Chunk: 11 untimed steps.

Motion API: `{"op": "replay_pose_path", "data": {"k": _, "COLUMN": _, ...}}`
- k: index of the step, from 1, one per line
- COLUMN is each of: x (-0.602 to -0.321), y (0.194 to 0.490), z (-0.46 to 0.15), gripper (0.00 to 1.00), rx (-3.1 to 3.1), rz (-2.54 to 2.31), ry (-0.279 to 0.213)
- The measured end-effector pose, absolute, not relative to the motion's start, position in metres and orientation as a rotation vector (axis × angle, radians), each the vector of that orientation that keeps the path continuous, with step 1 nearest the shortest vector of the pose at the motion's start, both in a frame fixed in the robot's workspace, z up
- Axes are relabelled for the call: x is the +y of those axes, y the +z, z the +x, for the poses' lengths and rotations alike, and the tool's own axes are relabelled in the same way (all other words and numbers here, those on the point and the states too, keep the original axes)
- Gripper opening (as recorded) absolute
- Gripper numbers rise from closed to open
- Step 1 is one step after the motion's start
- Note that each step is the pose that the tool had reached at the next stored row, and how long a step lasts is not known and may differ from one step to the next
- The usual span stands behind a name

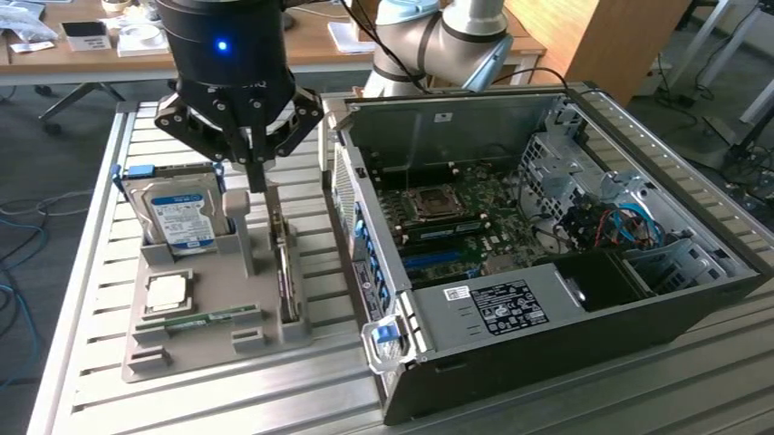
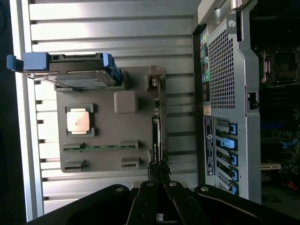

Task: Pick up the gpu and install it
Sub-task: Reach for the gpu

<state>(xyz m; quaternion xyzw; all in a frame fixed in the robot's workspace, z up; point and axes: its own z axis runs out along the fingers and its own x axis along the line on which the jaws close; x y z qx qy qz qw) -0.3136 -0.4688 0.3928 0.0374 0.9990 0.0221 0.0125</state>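
Grey plastic tray [image 1: 199, 349], exterior view: lies on the slatted metal table [image 1: 85, 381], just beside the open black-and-silver computer case [image 1: 520, 372].
Gpu, exterior view: the thin flat black gpu [image 1: 285, 267] stands on edge in the tray's slot nearest the case, not yet lifted out.
Gripper, exterior view: the black two-fingered gripper [image 1: 256, 179] hangs over the tray's case side. Its fingers are closed together, with the tips in the air above the card. They do not pinch it.
Neighbours, exterior view: a silver hard drive with a blue-white label [image 1: 181, 222] stands upright at one end of the tray. A narrow green memory stick [image 1: 212, 319] lies toward the opposite end.
Gpu, wrist view: seen edge-on as a dark line along the tray's case side, with the gripper tips meeting over one end.
Square silver processor chip [image 2: 78, 121], wrist view: sits in a pocket in the tray's middle, apart from the card.
Risk, hold: a grip at one end only would probably let the card tilt or slip as it leaves the slot.
Risk, path: a tilted card could catch the tray's slot wall or the case's rim, and would likely miss its socket.
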Motion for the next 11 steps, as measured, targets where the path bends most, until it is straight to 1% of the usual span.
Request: {"op": "replay_pose_path", "data": {"k": 11, "x": -0.4701, "y": 0.3926, "z": -0.3122, "gripper": 0.11, "rx": 3.114, "rz": 0.116, "ry": 0.069}}
